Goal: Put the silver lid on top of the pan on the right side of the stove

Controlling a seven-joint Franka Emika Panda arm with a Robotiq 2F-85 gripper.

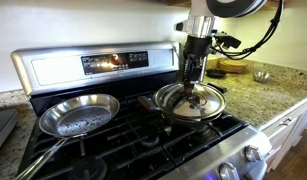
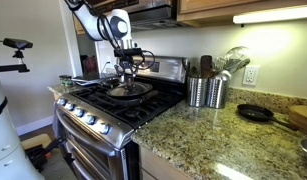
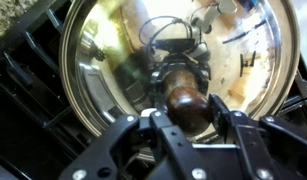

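The silver lid [image 1: 191, 101] is a shiny dome with a brown knob, low over the right burner of the stove [image 1: 53, 70]. It seems to rest on a dark frying pan. My gripper [image 1: 196, 82] points straight down, its fingers shut on the knob. In the wrist view my gripper [image 3: 188, 108] clasps the knob and the lid [image 3: 108, 60] fills the frame. In an exterior view the lid [image 2: 128, 89] and gripper [image 2: 128, 76] sit over the stove [image 2: 105, 112]. A black pan [image 2: 255, 113] with a short handle lies on the granite counter beyond the stove.
A shiny silver frying pan [image 1: 81, 113] sits on the left burner. A small metal bowl [image 1: 261, 75] and a wooden board [image 1: 233, 67] are on the counter. Two steel utensil holders [image 2: 205, 91] stand between the stove and the black pan.
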